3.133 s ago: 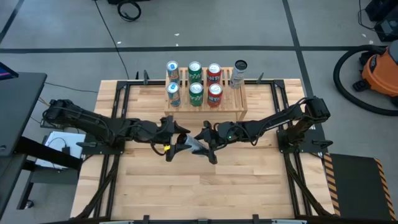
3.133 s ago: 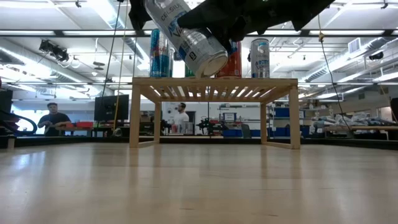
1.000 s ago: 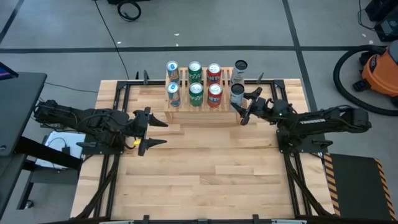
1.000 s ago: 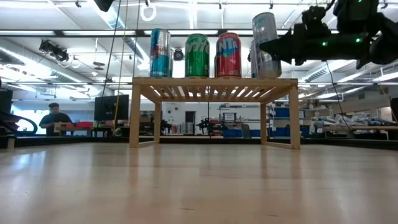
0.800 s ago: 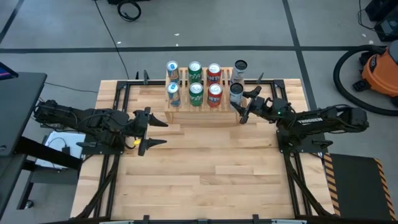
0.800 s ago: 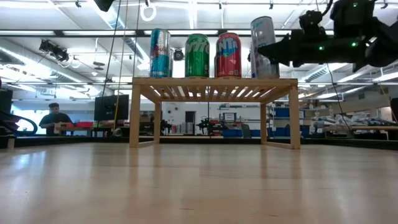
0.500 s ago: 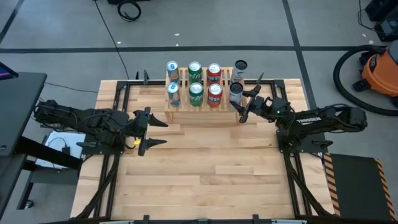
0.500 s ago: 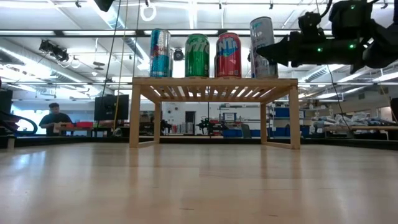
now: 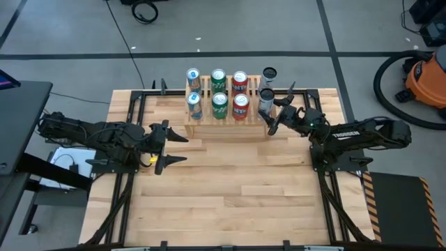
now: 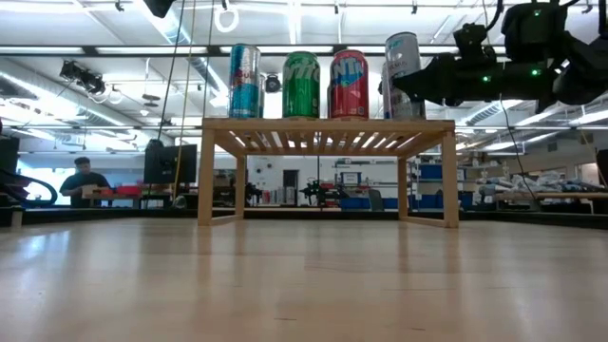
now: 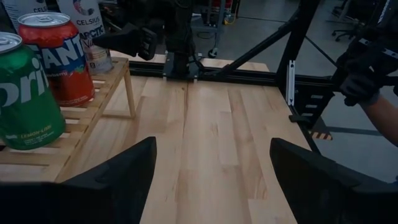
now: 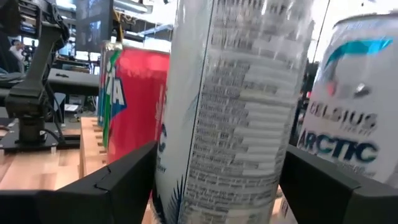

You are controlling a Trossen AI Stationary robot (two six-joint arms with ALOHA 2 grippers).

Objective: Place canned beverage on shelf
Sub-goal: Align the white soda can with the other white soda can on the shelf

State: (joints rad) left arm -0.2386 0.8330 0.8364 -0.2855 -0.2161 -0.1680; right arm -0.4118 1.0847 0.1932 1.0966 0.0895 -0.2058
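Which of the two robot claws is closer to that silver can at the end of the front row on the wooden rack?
The right. The right gripper has its fingers on either side of the silver can. The left gripper hangs over the table, well clear of the shelf.

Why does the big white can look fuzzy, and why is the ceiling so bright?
In the right wrist view the white can sits right up against the camera between the right gripper's fingers, so its small print blurs. In the low view long ceiling lights shine straight at the camera, turning the arm beside the shelf into a dark shape.
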